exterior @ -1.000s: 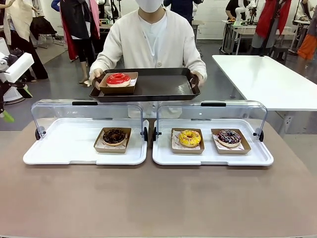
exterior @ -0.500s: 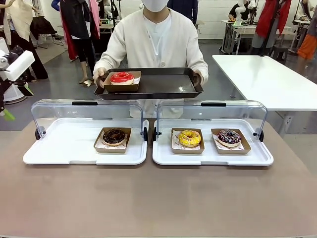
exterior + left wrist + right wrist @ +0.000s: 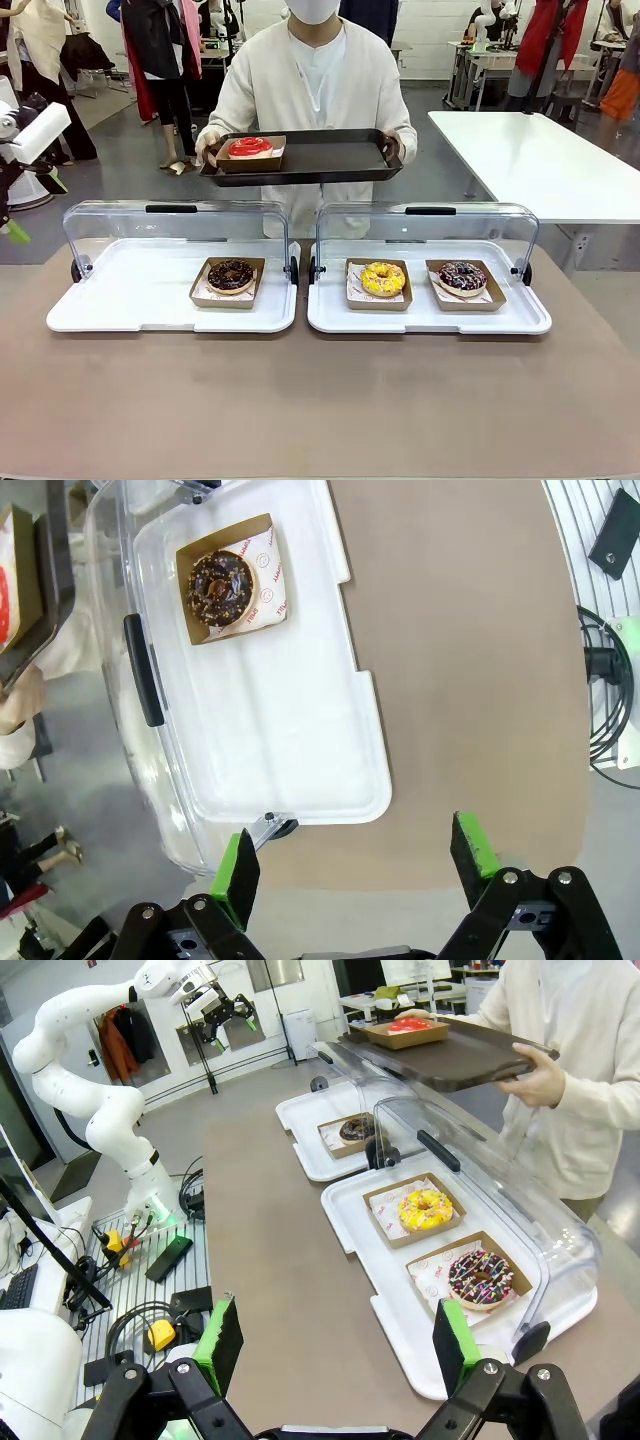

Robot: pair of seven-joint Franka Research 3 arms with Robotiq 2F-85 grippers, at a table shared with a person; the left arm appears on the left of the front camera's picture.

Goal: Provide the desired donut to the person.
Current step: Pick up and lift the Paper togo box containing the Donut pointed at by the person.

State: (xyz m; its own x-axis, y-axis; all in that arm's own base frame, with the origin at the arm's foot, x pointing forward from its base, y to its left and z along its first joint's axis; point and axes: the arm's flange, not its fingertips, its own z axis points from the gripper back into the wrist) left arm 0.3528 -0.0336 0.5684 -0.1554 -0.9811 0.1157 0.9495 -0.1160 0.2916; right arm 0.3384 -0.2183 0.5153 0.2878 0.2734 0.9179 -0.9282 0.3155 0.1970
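The person (image 3: 315, 80) is cut off by the front view's top edge. The dark tray (image 3: 330, 160) covers part of their torso, and the tabletop (image 3: 320, 400) hides their legs. From my left wrist, the red donut (image 3: 4, 590) and its cardboard box (image 3: 20, 570) run off the left edge, as does the hand (image 3: 20, 702) below them. The print on the paper (image 3: 265, 580) under the chocolate donut (image 3: 220, 583) is too small to read. My left arm (image 3: 40, 128) is cut by the front view's left edge.

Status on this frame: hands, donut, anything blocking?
Left hand open, empty. Right hand open, empty. Red donut boxed on the person's dark tray. Clear lids raised.
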